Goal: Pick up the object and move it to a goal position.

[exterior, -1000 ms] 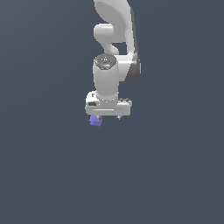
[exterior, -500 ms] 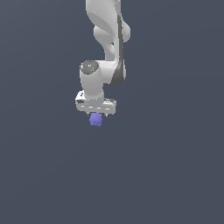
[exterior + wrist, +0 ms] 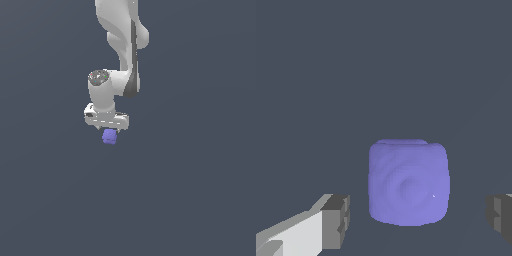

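On the plain dark grey worktop (image 3: 200, 200), the small periwinkle-purple lumpy block (image 3: 408, 182) lies between the spread, released fingers of the white pincer (image 3: 418, 217), untouched and roughly centred.

The object (image 3: 109, 136) is a small periwinkle-purple block with rounded corners and a slightly lumpy, dimpled face (image 3: 408, 182). In the exterior view it sits just beneath the white gripper (image 3: 106, 127), much narrower than it. In the wrist view it lies between the two dark fingertips (image 3: 338, 220), with a gap on either side.
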### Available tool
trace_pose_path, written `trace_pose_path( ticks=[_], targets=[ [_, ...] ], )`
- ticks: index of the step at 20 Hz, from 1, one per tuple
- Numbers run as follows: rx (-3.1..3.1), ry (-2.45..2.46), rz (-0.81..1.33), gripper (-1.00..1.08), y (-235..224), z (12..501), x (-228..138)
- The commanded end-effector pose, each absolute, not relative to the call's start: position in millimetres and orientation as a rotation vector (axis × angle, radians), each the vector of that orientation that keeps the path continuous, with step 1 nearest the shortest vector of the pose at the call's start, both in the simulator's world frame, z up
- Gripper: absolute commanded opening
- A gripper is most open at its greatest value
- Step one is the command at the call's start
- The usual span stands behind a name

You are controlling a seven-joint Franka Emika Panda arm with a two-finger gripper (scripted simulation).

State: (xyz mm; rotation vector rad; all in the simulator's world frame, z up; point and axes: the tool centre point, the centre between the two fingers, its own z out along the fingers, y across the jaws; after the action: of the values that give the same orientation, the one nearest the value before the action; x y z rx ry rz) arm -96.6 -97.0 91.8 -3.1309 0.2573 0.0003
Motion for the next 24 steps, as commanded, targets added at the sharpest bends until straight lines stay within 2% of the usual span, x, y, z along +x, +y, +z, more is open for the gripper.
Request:
trace_pose_path(
  ticks=[1, 17, 18, 24],
  targets=[
    [-3.131, 0.257, 0.0, 1.0, -96.8, 89.5, -96.7],
    [-3.131, 0.259, 0.0, 1.0, -97.6, 41.4, -98.3],
    [-3.131, 0.259, 0.0, -1.0, -97.6, 41.4, -98.3],
    [-3.131, 0.259, 0.0, -1.0, -97.6, 41.4, -98.3]
  ],
)
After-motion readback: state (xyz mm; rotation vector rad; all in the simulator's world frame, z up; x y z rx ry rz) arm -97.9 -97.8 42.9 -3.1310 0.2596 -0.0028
